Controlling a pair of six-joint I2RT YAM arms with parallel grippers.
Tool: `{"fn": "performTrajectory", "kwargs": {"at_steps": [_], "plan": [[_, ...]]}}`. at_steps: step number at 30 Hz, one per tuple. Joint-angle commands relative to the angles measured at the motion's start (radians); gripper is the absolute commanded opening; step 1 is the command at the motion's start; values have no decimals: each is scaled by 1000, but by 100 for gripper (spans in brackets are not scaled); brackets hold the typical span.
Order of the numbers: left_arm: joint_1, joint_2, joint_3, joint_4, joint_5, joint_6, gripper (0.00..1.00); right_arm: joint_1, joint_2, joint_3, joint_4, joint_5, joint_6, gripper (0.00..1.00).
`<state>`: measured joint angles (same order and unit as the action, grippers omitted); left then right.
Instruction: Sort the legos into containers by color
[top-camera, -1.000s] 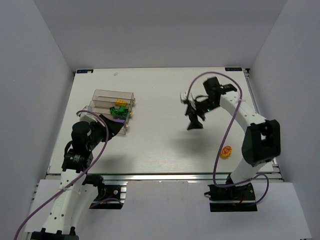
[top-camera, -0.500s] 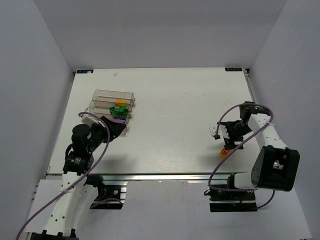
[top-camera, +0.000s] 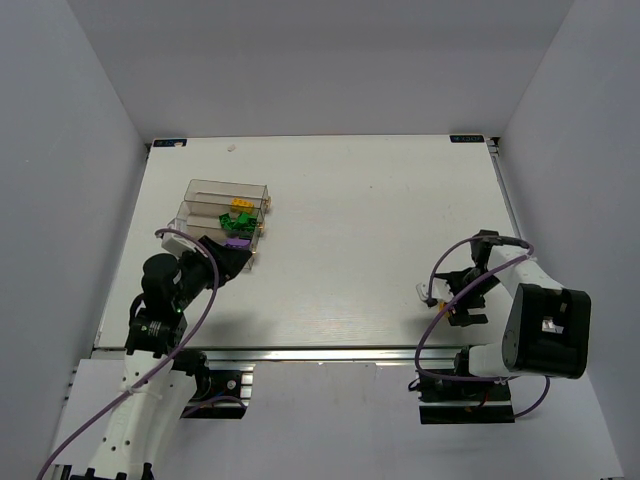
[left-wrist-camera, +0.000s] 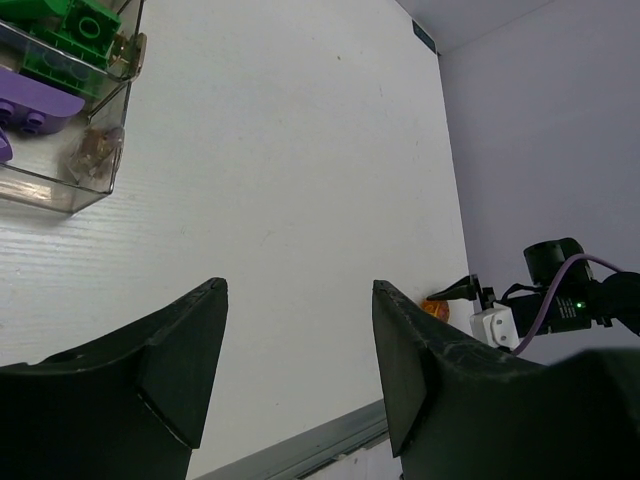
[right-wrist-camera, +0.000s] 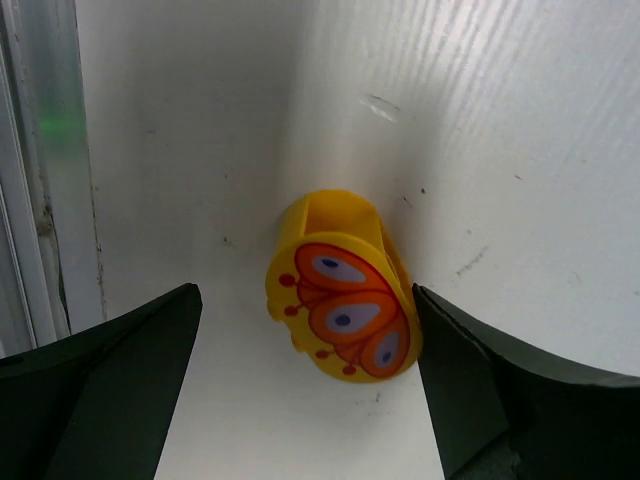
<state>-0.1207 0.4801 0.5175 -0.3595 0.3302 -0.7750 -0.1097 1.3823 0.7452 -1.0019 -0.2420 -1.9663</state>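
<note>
The containers stand at the left of the table; the row holds a yellow lego, a green lego and a purple lego. The left wrist view shows the green lego and the purple lego through the clear container wall. My left gripper hangs open and empty just in front of the containers. A yellow-orange lego with a butterfly print lies near the front right edge. My right gripper is open and straddles it, one finger close against its side.
The metal rail of the table's near edge runs right beside the yellow-orange lego. White walls close in the table on the left, back and right. A purple cable loops off the right arm.
The right arm swung from mid-table to the near right corner and lowered over the yellow-orange lego. The left gripper opened a little wider and drew back slightly.
</note>
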Motion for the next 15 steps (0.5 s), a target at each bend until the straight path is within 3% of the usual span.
{"fn": "performTrajectory", "kwargs": {"at_steps": [1, 4, 7, 11, 13, 15], "plan": [[4, -5, -13, -10, 0, 3, 70, 7, -22, -36, 45, 10, -424, 89], [4, -6, -14, -10, -5, 3, 70, 10, -32, -69, 80, -20, -408, 87], [4, -8, -10, -19, -13, 0, 70, 15, -49, -55, 62, -45, -402, 76], [4, -24, -22, -15, -16, -12, 70, 16, -42, 40, 25, -82, -382, 30], [4, -31, -27, -7, -19, -23, 69, 24, -29, 89, -4, -135, -385, 21], [4, -43, -36, 5, -19, -35, 70, 54, -28, 162, -49, -259, -381, 2]]}}
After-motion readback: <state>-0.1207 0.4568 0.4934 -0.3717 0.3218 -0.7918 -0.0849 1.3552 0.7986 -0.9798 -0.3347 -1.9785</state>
